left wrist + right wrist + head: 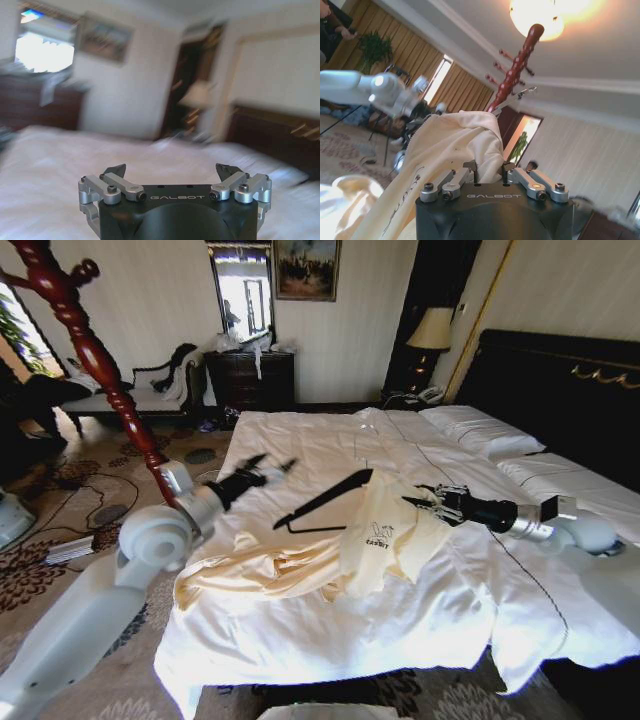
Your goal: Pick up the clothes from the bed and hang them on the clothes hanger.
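Observation:
The clothes (375, 540), a pale cream top with a small dark logo, lie crumpled near the front of the bed (300, 440). One part is pulled up. My right gripper (418, 502) is shut on that raised fabric (465, 140), well above the bed's right half. The black clothes hanger (322, 503) slants up from the sheet, its upper end under the lifted cloth. My left gripper (276, 467) hovers open above the bed, left of the hanger and apart from it. Nothing sits between its fingers (116, 172).
The reddish wooden coat stand (95, 360) rises at the left beside my left arm. White pillows (480, 430) and the dark headboard (560, 380) are at the right. A dresser (250, 380), a lamp (432, 330) and a bench stand along the far wall.

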